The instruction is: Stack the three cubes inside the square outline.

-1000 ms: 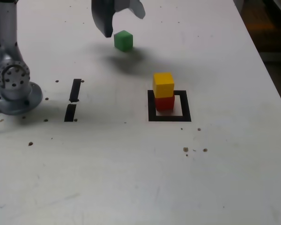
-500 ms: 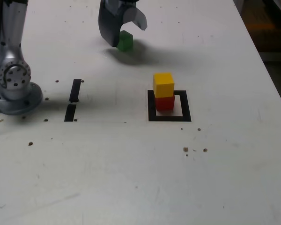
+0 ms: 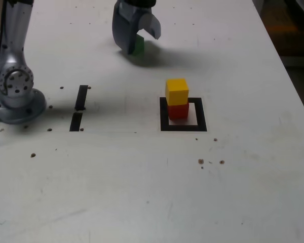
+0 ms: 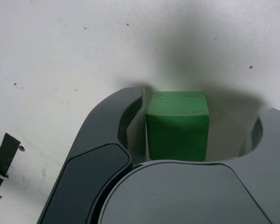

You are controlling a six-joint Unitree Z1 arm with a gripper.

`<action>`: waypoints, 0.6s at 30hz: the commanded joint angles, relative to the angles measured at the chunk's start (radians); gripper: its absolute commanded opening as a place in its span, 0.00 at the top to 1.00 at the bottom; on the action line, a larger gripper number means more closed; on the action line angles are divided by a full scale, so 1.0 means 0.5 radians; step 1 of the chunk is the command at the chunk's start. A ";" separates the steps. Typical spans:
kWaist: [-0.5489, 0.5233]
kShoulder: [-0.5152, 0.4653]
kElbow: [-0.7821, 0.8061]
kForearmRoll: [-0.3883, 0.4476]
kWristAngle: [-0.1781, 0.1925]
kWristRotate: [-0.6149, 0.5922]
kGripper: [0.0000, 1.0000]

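Note:
The green cube point(image 3: 138, 44) sits on the white table at the back, between the jaws of my gripper point(image 3: 140, 43). In the wrist view the green cube point(image 4: 177, 125) lies against one dark jaw, while a gap shows between it and the other jaw of the gripper point(image 4: 203, 100), so the jaws are open around it. In the exterior view, the yellow cube point(image 3: 177, 91) rests on the red cube point(image 3: 178, 111) inside the square outline point(image 3: 164, 125), nearer the front and to the right of the gripper.
The arm's silver base point(image 3: 12, 86) stands at the exterior view's left. Two short black tape strips point(image 3: 81, 97) lie between the base and the outline. Small dark specks dot the table. The table's right edge runs along the exterior view's right.
The gripper has come down and moved a little to the exterior view's right, over the green cube, and its jaws have narrowed around it. The stack has not moved.

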 commanded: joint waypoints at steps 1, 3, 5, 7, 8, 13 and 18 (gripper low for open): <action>0.005 0.010 0.002 -0.007 -0.010 -0.001 0.55; 0.006 0.020 0.002 -0.019 -0.020 -0.001 0.58; 0.007 0.027 0.003 -0.033 -0.028 -0.002 0.63; 0.008 0.026 0.007 -0.051 -0.032 -0.004 0.68; 0.007 0.022 0.010 -0.062 -0.032 -0.004 0.70; -0.006 -0.046 0.023 -0.099 -0.034 -0.006 0.84; -0.038 -0.189 -0.011 0.016 -0.062 0.039 0.90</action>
